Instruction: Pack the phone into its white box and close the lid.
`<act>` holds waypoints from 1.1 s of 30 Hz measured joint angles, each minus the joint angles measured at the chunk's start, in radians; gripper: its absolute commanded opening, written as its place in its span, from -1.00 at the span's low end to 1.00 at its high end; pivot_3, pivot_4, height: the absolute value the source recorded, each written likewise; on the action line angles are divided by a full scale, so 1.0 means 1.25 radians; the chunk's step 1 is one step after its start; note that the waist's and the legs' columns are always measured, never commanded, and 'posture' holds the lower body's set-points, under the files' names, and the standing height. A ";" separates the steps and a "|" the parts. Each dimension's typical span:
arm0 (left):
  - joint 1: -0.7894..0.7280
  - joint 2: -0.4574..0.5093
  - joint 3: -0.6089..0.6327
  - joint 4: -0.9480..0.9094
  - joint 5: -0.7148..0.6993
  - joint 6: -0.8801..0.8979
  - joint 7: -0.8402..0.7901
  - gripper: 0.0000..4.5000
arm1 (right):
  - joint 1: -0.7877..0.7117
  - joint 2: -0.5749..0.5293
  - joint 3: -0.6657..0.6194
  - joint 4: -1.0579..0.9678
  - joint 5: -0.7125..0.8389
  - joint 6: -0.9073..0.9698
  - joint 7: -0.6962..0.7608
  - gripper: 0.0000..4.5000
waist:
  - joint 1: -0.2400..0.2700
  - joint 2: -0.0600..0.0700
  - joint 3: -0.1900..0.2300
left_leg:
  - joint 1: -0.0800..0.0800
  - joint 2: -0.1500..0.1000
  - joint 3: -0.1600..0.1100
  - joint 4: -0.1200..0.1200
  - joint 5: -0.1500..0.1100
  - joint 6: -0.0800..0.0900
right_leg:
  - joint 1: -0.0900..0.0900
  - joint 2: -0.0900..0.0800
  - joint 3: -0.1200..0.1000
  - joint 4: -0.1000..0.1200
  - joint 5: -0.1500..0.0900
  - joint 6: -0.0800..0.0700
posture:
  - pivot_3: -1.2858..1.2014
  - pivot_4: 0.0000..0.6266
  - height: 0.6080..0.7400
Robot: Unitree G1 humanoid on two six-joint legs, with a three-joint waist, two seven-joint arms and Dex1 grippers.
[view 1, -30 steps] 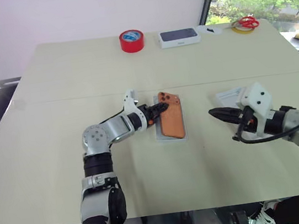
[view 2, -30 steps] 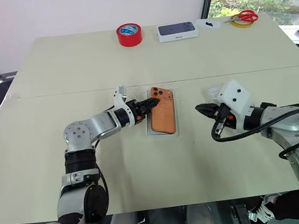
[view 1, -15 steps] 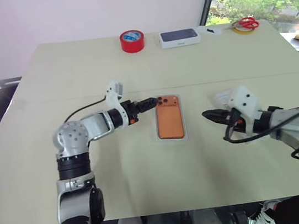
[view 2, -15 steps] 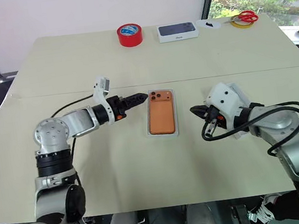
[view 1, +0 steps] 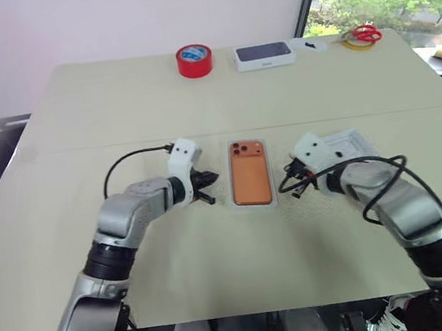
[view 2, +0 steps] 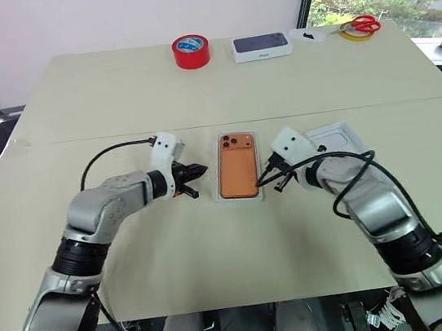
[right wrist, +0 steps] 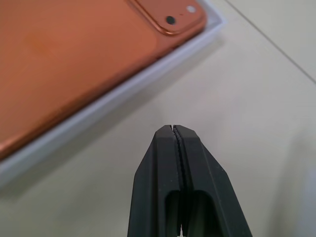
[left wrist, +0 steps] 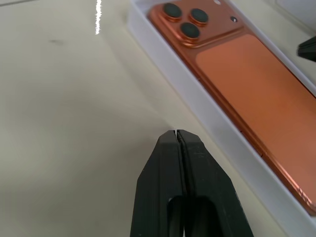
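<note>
**Phone is in its box, lid is waiting**

The phone (view 1: 251, 178) lies flat in the white box (left wrist: 210, 116) in the middle of the table (view 1: 114, 106). Its shiny orange back faces up, with 3 round dark lenses at the far end. The box is a thin white tray with low walls and fits snugly around the phone.

The left gripper (view 1: 207, 186) sits just left of the box, and its 2 black fingers are pressed together with nothing between them. The right gripper (view 1: 294, 182) sits just right of the box, also pressed together and holding nothing.

The lid (view 1: 348, 145) lies on the table just right of the box, behind the right arm. Its white bumpy inside faces up.

What could go wrong? The lid is flat and thin, so closed fingers could just push it along the smooth table. The fingers are close to the box, so a bump could slide it or tip the phone. If the lid comes down crooked, it may catch on a wall and not shut.
</note>
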 measured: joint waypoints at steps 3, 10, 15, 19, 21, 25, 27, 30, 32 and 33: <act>-0.005 -0.019 -0.026 0.002 0.033 -0.008 -0.017 -0.97 | -0.008 0.013 0.020 0.009 -0.008 0.012 -0.003 -1.00 | 0.001 0.000 0.000 | 0.000 0.000 0.000 0.000 0.000 0.000 | 0.000 0.000 0.000 0.000 0.000 0.000 | 0.03 -0.52 0.85; -0.012 -0.054 -0.038 0.003 0.068 0.006 -0.053 -0.97 | -0.003 0.009 0.028 -0.013 -0.006 0.035 0.015 -1.00 | 0.003 0.000 0.000 | 0.000 0.000 0.000 0.000 0.000 0.001 | 0.000 0.000 0.000 0.000 0.000 0.000 | 0.03 -0.52 0.85; -0.024 -0.067 -0.068 0.004 0.087 0.017 -0.105 -0.97 | 0.070 -0.027 -0.009 -0.096 0.003 0.070 0.030 -1.00 | 0.004 0.000 0.000 | 0.000 0.000 0.000 0.001 -0.002 0.003 | 0.001 0.000 0.000 0.000 0.000 0.000 | 0.03 -0.52 0.85; -0.037 -0.103 -0.099 0.015 0.105 0.020 -0.135 -0.97 | 0.138 -0.065 -0.068 -0.159 0.021 0.109 0.049 -1.00 | 0.006 0.000 0.000 | 0.000 0.000 -0.001 0.002 -0.002 0.004 | 0.001 0.000 0.000 0.000 0.000 0.000 | 0.03 -0.52 0.85; -0.047 -0.131 -0.122 0.027 0.117 0.020 -0.153 -0.97 | 0.183 -0.097 -0.105 -0.193 0.030 0.125 0.060 -1.00 | 0.009 0.000 0.000 | 0.000 0.000 -0.001 0.002 -0.003 0.005 | 0.001 -0.001 0.000 0.000 0.000 0.000 | 0.03 -0.52 0.85; -0.052 -0.175 -0.169 0.036 0.127 0.022 -0.187 -0.97 | 0.263 -0.137 -0.176 -0.227 0.035 0.139 0.068 -1.00 | 0.016 0.000 0.000 | 0.000 0.000 -0.001 0.002 -0.003 0.005 | 0.001 -0.001 0.000 0.000 0.000 0.000 | 0.03 -0.52 0.85; -0.056 -0.192 -0.183 0.042 0.132 0.023 -0.196 -0.97 | 0.293 -0.146 -0.201 -0.239 0.035 0.139 0.068 -1.00 | 0.019 0.001 0.000 | 0.000 0.000 -0.001 0.002 -0.003 0.006 | 0.001 -0.001 0.000 0.000 0.000 0.000 | 0.03 -0.52 0.85; -0.060 -0.206 -0.186 0.051 0.136 0.030 -0.210 -0.97 | 0.324 -0.147 -0.231 -0.249 0.040 0.138 0.068 -1.00 | 0.020 0.001 -0.001 | 0.000 0.000 -0.002 0.002 -0.004 0.006 | 0.001 -0.001 0.000 0.000 0.000 0.000 | 0.03 -0.52 0.85; -0.061 -0.209 -0.185 0.055 0.136 0.031 -0.219 -0.97 | 0.332 -0.148 -0.241 -0.251 0.046 0.138 0.071 -1.00 | 0.020 0.001 -0.001 | 0.000 0.000 -0.002 0.002 -0.004 0.006 | 0.001 -0.001 0.000 0.000 0.000 0.000 | 0.03 -0.52 0.85; -0.061 -0.209 -0.185 0.055 0.137 0.031 -0.223 -0.97 | 0.335 -0.148 -0.244 -0.251 0.049 0.137 0.073 -1.00 | 0.020 0.002 -0.001 | 0.000 0.000 -0.002 0.002 -0.004 0.006 | 0.001 -0.001 0.000 0.000 0.000 0.000 | 0.03 -0.52 0.85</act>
